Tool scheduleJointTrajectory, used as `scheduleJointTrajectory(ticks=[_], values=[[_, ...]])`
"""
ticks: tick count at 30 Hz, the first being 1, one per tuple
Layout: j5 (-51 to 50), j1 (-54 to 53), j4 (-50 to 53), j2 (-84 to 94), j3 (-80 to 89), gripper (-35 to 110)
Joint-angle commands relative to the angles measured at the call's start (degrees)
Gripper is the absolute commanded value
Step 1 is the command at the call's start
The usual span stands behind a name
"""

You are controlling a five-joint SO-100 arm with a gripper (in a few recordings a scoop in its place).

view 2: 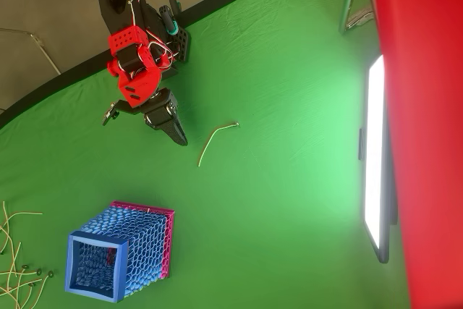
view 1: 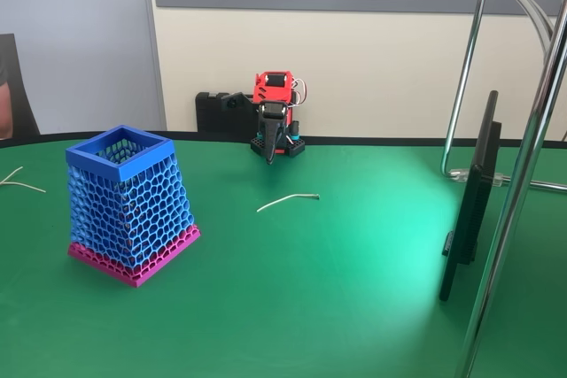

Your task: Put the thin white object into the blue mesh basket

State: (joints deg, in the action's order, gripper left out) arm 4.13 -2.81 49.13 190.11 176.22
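Covering the table: a green cloth [view 1: 337,307] is spread over the whole top, with a black band along its far edge; a bright patch of light is seen toward the right edge in the fixed view.
Room: a cream wall with a grey horizontal strip is seen behind the table, with a grey panel at the left.
Writing and labels: none can be read in either view.
Thin white object [view 1: 287,201]: laid flat on the cloth near the middle of the table, well apart from the basket and in front of the arm. In the fixed view its long axis runs left to right with a slight rise to the right; in the overhead view [view 2: 215,140] it is gently curved, with its small looped end toward the upper right.
Blue mesh basket [view 1: 120,152]: stood upright on its magenta base near the table's left edge in the fixed view, mouth upward.
Gripper [view 2: 177,134]: carried on a red and black arm near the far edge, pointed downward just beside the white object's lower end; nothing is held; whether the fingers are parted cannot be told.
Loose strands [view 2: 14,265]: gathered near the basket at the table's edge.
Screen [view 1: 474,201]: stood on edge toward the right edge.
Chrome stand [view 1: 523,174]: set at the right edge.
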Motion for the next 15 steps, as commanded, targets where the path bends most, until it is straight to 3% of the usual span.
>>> scheduleJointTrajectory(ticks=[1,15], values=[[1.23,1.23,0.70,0.44,0.44,1],[1.58,1.32,0.70,0.44,0.44,1]])
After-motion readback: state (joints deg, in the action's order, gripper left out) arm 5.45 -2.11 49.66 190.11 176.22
